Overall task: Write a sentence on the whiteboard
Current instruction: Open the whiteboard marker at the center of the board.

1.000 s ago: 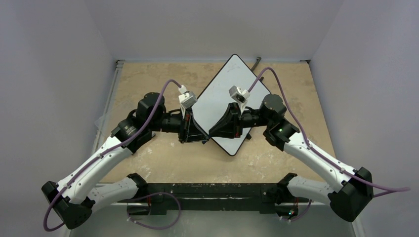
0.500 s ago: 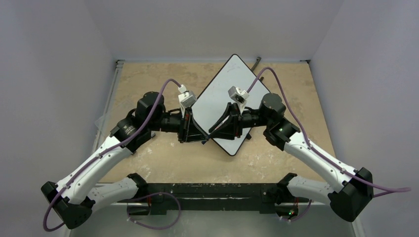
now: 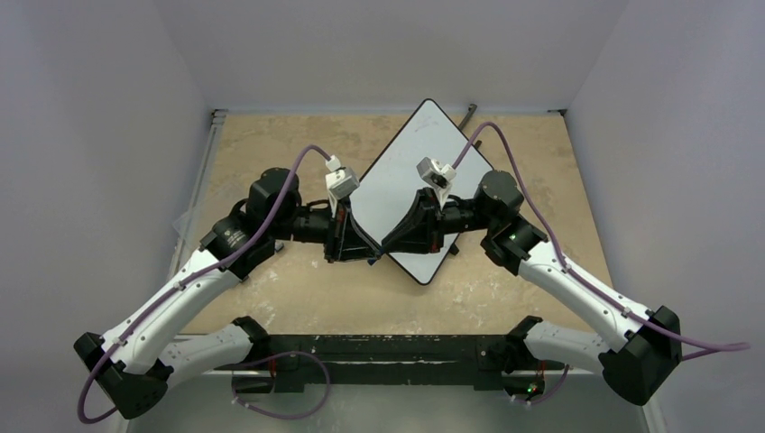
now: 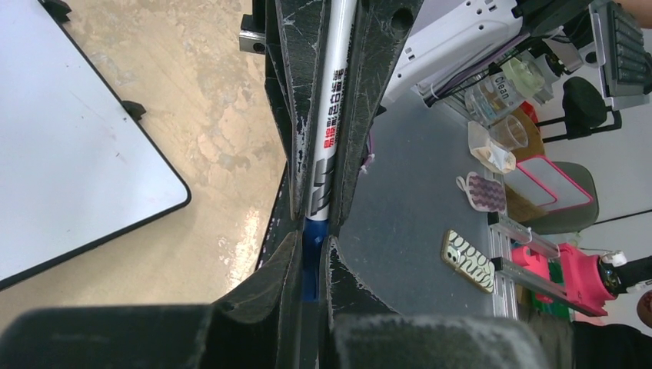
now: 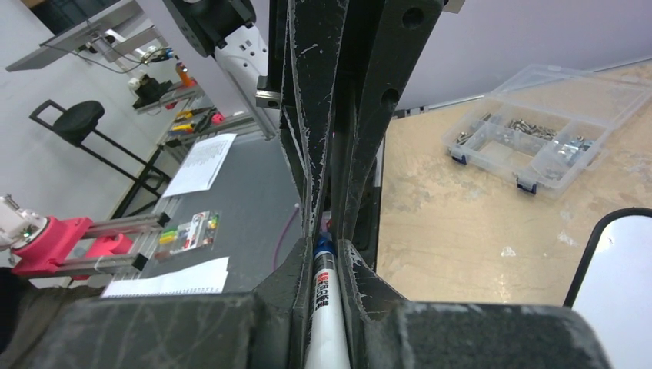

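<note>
The whiteboard (image 3: 401,176) lies diagonally on the tan table, and the parts I see of it (image 4: 61,138) (image 5: 623,284) are bare white; no sentence is written yet. Both grippers meet tip to tip just off the board's near left edge, with a marker held in line between them. My left gripper (image 3: 370,258) (image 4: 311,240) is shut on the marker's blue cap (image 4: 311,257). My right gripper (image 3: 387,245) (image 5: 324,247) is shut on the marker's white barrel (image 5: 323,315) (image 4: 330,115). The marker's tip is hidden.
A clear plastic parts box (image 5: 550,138) sits on the table toward the left wall. A small dark object (image 3: 469,115) lies by the back wall near the board's far corner. Grey walls close in the table on three sides.
Half a second ago the right gripper's fingers stood spread around the marker; now they are shut on it again. The left arm and the board have not moved.
</note>
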